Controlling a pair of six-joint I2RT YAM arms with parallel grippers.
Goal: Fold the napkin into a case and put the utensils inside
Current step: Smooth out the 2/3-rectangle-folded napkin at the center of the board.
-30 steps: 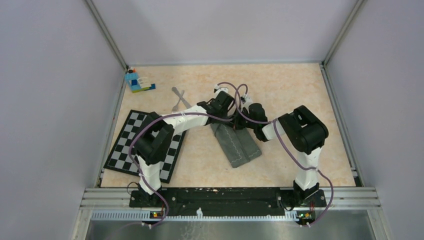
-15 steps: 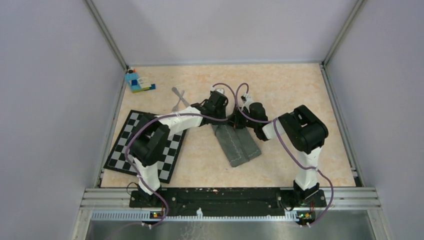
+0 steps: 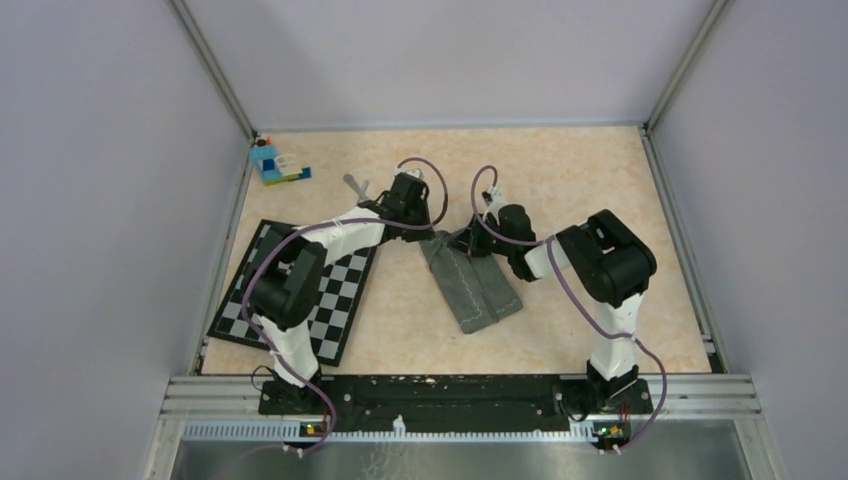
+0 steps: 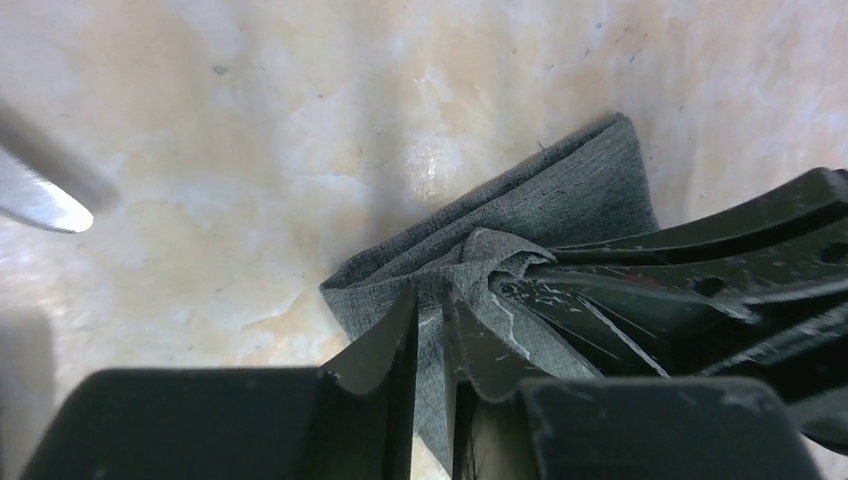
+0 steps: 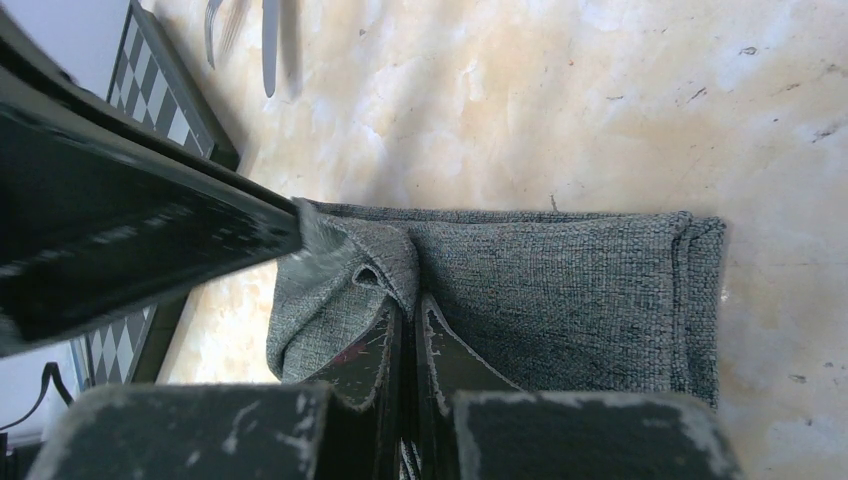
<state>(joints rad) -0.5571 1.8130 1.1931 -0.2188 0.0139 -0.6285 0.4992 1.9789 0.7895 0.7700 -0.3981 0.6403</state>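
Since the left arm has shifted slightly leftward, the left gripper (image 4: 432, 305) now sits over the left side of the napkin's far end, nearer the utensils (image 5: 270, 40). Jaws slightly parted, nothing between them.

Napkin (image 3: 478, 285): narrow folded strip mid-table, slanting far-left to near-right, place unchanged.

Right gripper (image 5: 410, 305): unmoved at the strip's far end, clamped tight on a raised pinch of cloth.

Utensils lie together on the bare table beyond the checkered mat (image 3: 335, 300), apart from the napkin; overhead, the left arm partly hides them.

Toy-brick block (image 3: 272, 163): far-left corner, as before.
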